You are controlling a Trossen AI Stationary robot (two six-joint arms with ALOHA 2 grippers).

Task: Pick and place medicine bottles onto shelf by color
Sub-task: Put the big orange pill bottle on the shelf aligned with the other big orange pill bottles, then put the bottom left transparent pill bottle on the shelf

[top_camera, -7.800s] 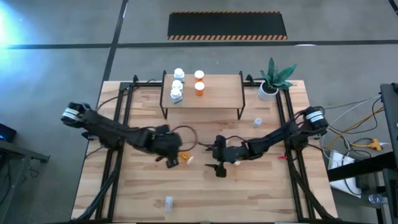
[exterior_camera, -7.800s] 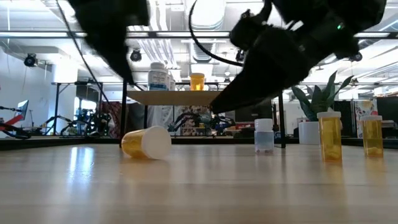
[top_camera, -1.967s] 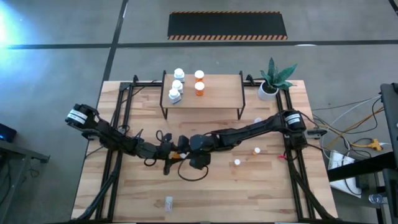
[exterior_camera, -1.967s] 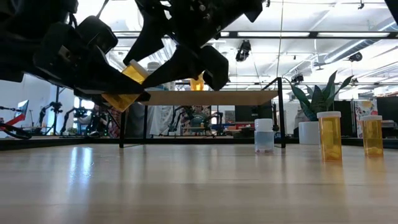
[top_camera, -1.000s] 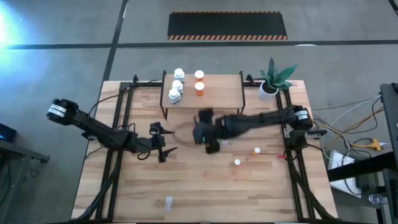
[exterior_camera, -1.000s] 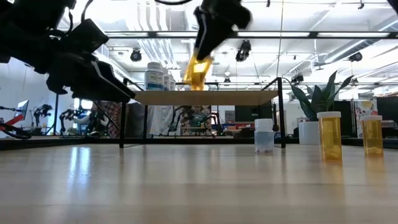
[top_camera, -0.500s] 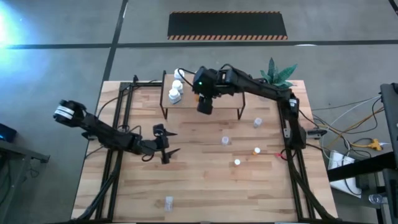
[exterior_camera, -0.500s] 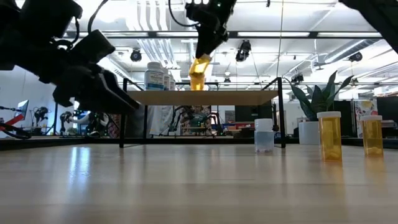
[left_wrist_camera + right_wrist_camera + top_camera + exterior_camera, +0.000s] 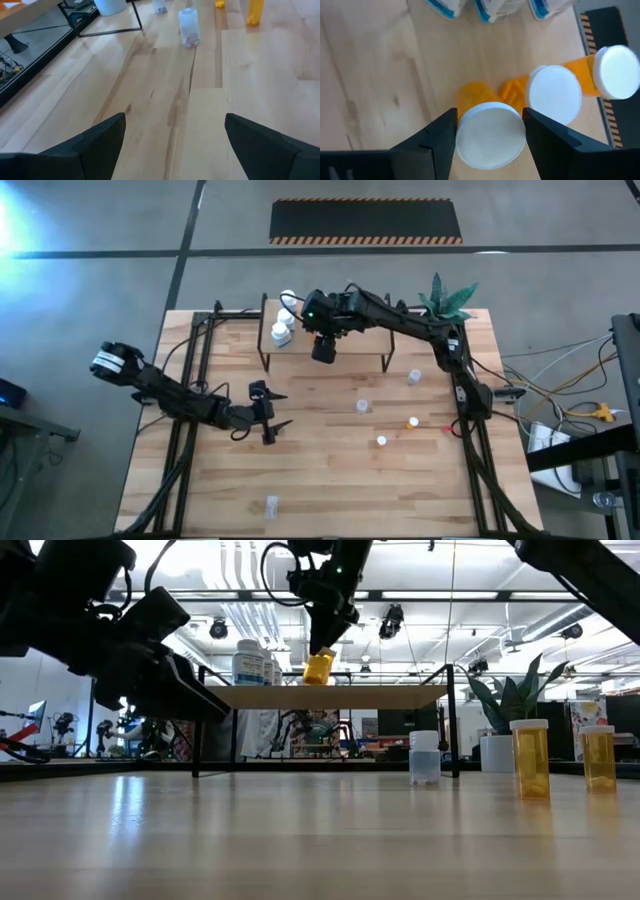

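My right gripper [image 9: 323, 350] reaches over the shelf [image 9: 365, 330] at the table's far side, shut on an orange medicine bottle [image 9: 318, 667] with a white cap. Two more orange bottles [image 9: 555, 95] stand on the board beside it. White bottles [image 9: 283, 330] stand at the shelf's left end. My left gripper [image 9: 270, 415] hovers open above the table's left middle, with nothing between its fingers [image 9: 100, 145]. Loose bottles stand upright on the table: a clear one [image 9: 363, 406], two orange ones [image 9: 411, 422] and another clear one [image 9: 413, 376]. My right gripper pinches the orange bottle at its white-capped upper end [image 9: 490, 135], one finger [image 9: 437, 137] on each side of the cap. The fingers come from above, slanting down. The bottle hangs tilted below them, its base [image 9: 316, 680] just over the shelf board; whether it touches I cannot tell.
A potted green plant [image 9: 440, 305] stands at the far right corner. One clear bottle [image 9: 271, 504] sits near the front edge. Black metal rails [image 9: 185, 430] run along both table sides. Bare board lies on the shelf's right half.
My right gripper has carried the orange bottle from above the table's middle toward the far edge and over the shelf. It has then shifted a little left and come down toward the board. The bottle stays tilted in the fingers.
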